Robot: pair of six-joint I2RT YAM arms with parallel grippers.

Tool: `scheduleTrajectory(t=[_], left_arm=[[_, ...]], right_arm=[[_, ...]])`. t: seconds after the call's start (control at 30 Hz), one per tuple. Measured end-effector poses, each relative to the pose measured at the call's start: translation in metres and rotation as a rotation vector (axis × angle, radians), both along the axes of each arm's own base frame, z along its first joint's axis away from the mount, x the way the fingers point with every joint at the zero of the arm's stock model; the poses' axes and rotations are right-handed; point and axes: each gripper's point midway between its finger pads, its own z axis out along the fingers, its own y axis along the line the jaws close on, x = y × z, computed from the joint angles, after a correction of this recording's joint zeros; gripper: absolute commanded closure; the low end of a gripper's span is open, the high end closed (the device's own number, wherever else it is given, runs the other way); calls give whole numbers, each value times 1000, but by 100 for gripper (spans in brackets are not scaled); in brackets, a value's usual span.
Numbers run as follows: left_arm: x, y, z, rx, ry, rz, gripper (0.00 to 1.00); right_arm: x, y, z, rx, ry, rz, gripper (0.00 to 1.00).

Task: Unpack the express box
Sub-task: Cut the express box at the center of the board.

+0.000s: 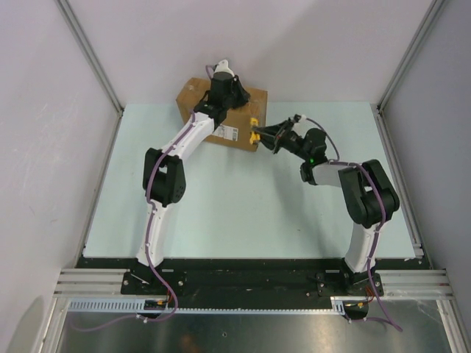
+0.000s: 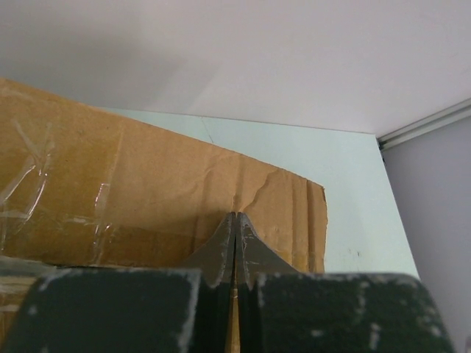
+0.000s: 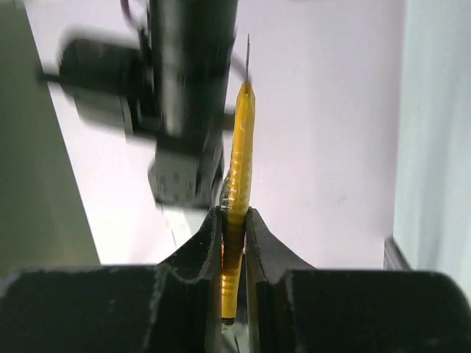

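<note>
The express box, a brown taped carton with a white label, lies at the back of the table. My left gripper is over its top. In the left wrist view its fingers are shut together, with the tips against the creased cardboard. My right gripper is shut on the yellow utility knife, held just right of the box's near right corner. In the right wrist view the knife stands upright between the pads, its thin blade tip pointing away.
The pale green table is walled by white panels and metal frame rails. The left arm's dark wrist shows blurred close beyond the knife. The box sits near the table's back edge.
</note>
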Motion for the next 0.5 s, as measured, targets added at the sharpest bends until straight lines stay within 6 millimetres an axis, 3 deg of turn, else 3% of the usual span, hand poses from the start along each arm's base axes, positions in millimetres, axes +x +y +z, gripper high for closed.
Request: scheduleTrajectory(t=[0.13,0.23,0.3,0.5], left_arm=[[0,0,0,0,0,1,100],[0,0,0,0,-1,0,100],[0,0,0,1,0,0,98],[-1,0,3,11,-14,-9,84]], right_arm=[[-54,32,31,42,-106,194,100],[-75,32,43,57,-166,249,100],[-77,26,38,48,-165,246,100],[-68,-4,-11,-124,-77,166,100]])
